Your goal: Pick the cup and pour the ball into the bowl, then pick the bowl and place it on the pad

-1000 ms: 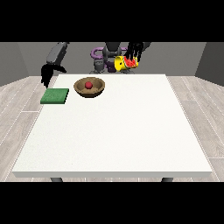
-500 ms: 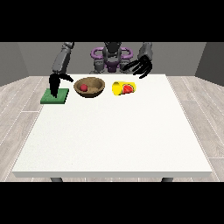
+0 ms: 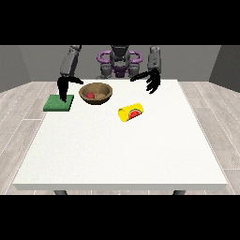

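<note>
A yellow cup with a watermelon picture lies on its side on the white table, in front of the bowl and to its right. The brown bowl stands at the back left with a red ball inside it. A green pad lies left of the bowl. The hand at the view's left hangs over the pad with fingers pointing down, holding nothing. The hand at the view's right hovers above the table behind the cup, its fingers spread, holding nothing.
The table's front edge runs along the bottom of the view. Grey floor planks show on both sides. The robot's torso stands behind the table's far edge.
The cup left the hand at the view's right and has rolled forward onto the table. That hand came down lower. The hand at the view's left came down over the pad.
</note>
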You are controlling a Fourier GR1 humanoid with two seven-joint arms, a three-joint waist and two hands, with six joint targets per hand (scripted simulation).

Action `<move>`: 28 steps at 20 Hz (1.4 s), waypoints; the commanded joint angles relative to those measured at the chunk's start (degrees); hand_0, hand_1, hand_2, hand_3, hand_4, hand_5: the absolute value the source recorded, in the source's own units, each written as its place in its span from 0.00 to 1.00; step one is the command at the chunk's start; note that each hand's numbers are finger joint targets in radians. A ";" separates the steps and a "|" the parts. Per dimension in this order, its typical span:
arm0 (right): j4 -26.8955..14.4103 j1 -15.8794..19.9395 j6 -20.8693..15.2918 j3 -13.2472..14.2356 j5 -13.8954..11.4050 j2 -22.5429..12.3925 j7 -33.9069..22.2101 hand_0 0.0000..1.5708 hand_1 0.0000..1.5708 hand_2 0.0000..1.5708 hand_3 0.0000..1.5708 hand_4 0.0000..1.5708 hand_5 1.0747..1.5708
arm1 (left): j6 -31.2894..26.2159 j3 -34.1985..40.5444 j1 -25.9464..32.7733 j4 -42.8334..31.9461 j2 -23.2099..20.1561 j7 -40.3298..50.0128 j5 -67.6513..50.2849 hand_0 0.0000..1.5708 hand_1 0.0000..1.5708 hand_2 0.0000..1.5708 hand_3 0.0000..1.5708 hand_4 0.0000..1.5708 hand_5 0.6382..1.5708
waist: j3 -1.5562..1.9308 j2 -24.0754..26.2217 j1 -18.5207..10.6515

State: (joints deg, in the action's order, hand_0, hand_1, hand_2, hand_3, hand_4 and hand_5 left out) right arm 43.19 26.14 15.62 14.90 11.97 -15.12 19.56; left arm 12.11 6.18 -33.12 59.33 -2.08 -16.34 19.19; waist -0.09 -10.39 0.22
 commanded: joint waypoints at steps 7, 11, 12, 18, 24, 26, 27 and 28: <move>-8.77 -2.26 -0.35 0.63 -0.49 1.24 5.24 0.00 0.00 0.00 0.00 0.13 0.95 | -3.08 -3.50 1.86 3.86 1.11 3.54 -1.32 0.00 0.00 0.00 0.00 0.00 0.97 | 0.13 2.38 -3.93; -11.27 0.82 0.91 3.39 1.32 -1.18 7.79 0.00 0.00 0.00 0.00 0.15 0.95 | -4.14 -3.31 -1.46 5.95 -1.16 1.87 -2.18 0.00 0.00 0.00 0.00 0.00 0.98 | 0.16 -3.94 -6.18; -10.78 -1.22 -0.83 1.16 -0.44 3.17 10.43 0.00 0.00 0.00 0.00 0.13 0.94 | -2.35 -3.84 -2.65 6.17 0.46 2.91 -1.53 0.00 0.00 0.00 0.00 0.00 0.98 | 0.16 -3.40 -5.29; -10.18 -1.59 -0.44 1.54 0.61 3.73 8.56 0.00 0.00 0.00 0.00 0.13 0.91 | -2.13 -6.16 -1.34 7.14 2.00 5.11 -0.76 0.00 0.00 0.00 0.00 0.00 0.99 | 0.13 -1.95 -6.61; -8.01 -1.19 -3.39 1.65 2.13 6.94 3.83 0.00 0.00 0.00 0.00 0.23 0.95 | -5.13 -3.36 -1.24 5.71 -0.46 6.69 -3.02 0.00 0.00 0.00 0.00 0.00 0.99 | 0.08 2.26 -6.87; -6.82 2.57 -4.10 2.08 3.26 5.51 -2.08 0.00 0.00 0.00 0.00 0.22 0.95 | -6.49 -2.44 -1.12 4.49 -2.12 6.48 -3.59 0.00 0.00 0.00 0.00 0.00 0.99 | 0.06 4.14 -6.17; -6.10 0.37 -8.45 -0.68 0.55 10.72 1.06 0.00 0.00 0.00 0.00 0.24 0.96 | -5.58 -1.65 -0.01 3.38 -2.14 4.99 -3.77 0.00 0.00 0.00 0.00 0.00 0.99 | 0.06 4.24 -4.83; -6.75 0.63 -7.38 -0.74 0.58 10.44 2.42 0.00 0.00 0.00 0.00 0.24 0.96 | -5.76 -2.61 1.48 3.86 -1.58 2.94 -3.58 0.00 0.00 0.00 0.00 0.00 0.99 | 0.08 2.88 -4.96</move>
State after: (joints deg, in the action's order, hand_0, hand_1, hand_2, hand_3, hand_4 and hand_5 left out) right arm 36.63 25.70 10.70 15.91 13.19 -8.49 23.18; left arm 6.74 3.08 -33.72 64.26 -3.21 -11.32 16.15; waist -0.72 -7.85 -5.45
